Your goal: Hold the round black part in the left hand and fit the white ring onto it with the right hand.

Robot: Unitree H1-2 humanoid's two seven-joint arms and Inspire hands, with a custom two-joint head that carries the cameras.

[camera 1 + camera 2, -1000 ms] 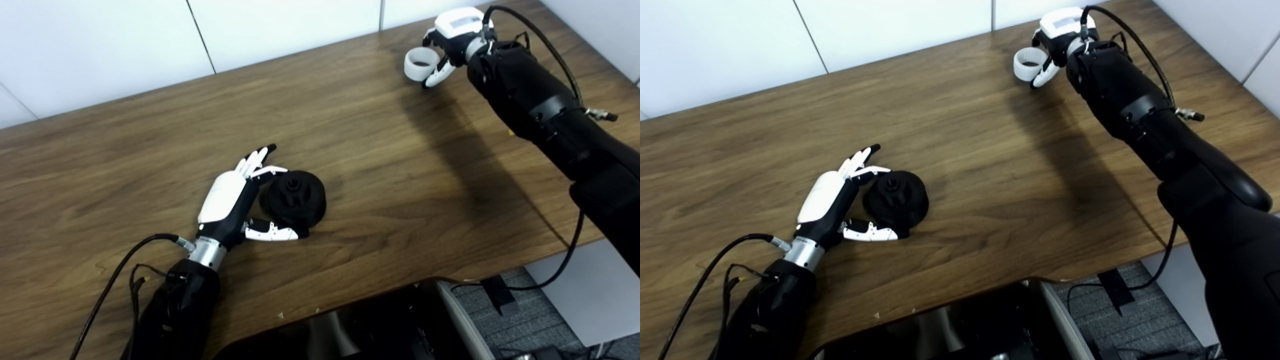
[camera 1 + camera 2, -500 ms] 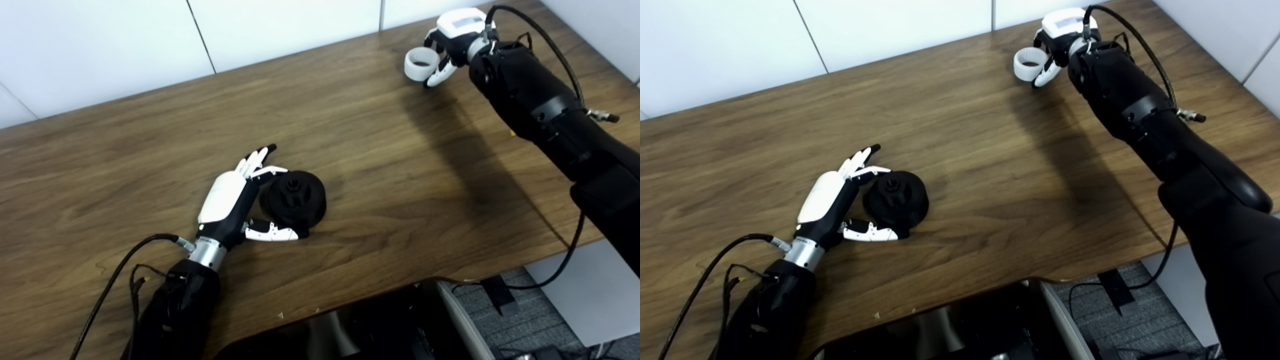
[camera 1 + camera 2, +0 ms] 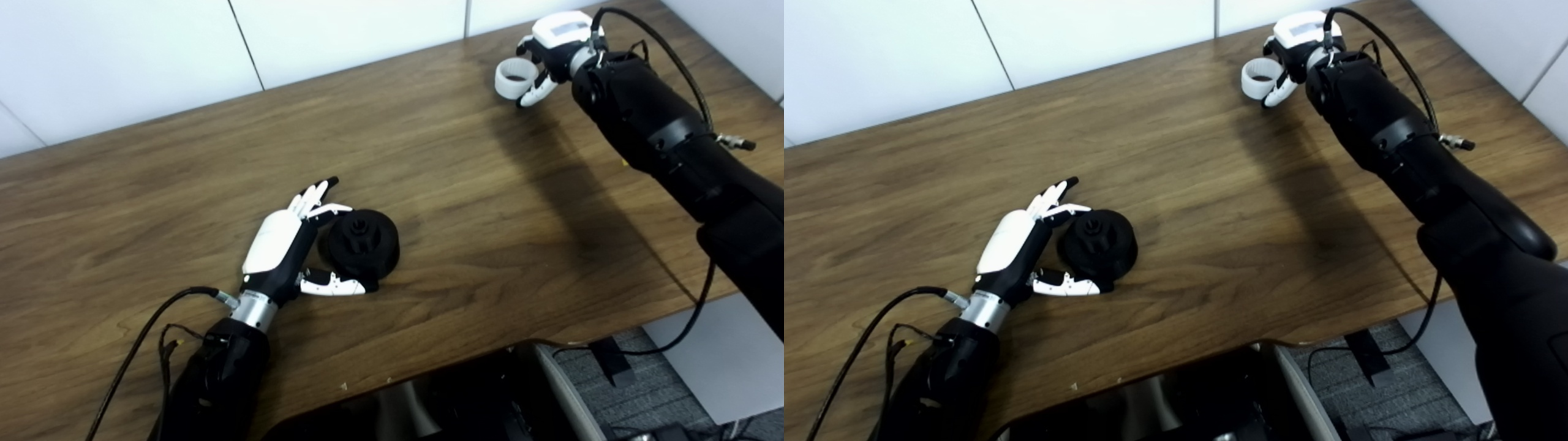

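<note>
Looking at the lower left of the frame, you see the left hand [image 3: 278, 248] lying on the wooden counter [image 3: 459, 202] with its fingers [image 3: 313, 195] stretched toward the upper right. Its thumb lies along the near side of the round black part [image 3: 362, 243], and one fingertip sits at the part's far edge, so the hand cups the part loosely from the left; the part rests on the counter and is not lifted. You can see a small raised hub on top of the part.

At the upper right of the frame, your right hand [image 3: 548, 52] has its fingers part open around the white ring [image 3: 513, 78] at its right side, not yet gripping it. The ring's opening faces roughly upward and toward the camera, and the dark wood shows through it. You cannot tell whether the ring touches the counter or hangs just above it. Ring and black part are well apart, with a wide stretch of counter between them. A dark shadow of the right arm falls across the counter below the ring.
</note>
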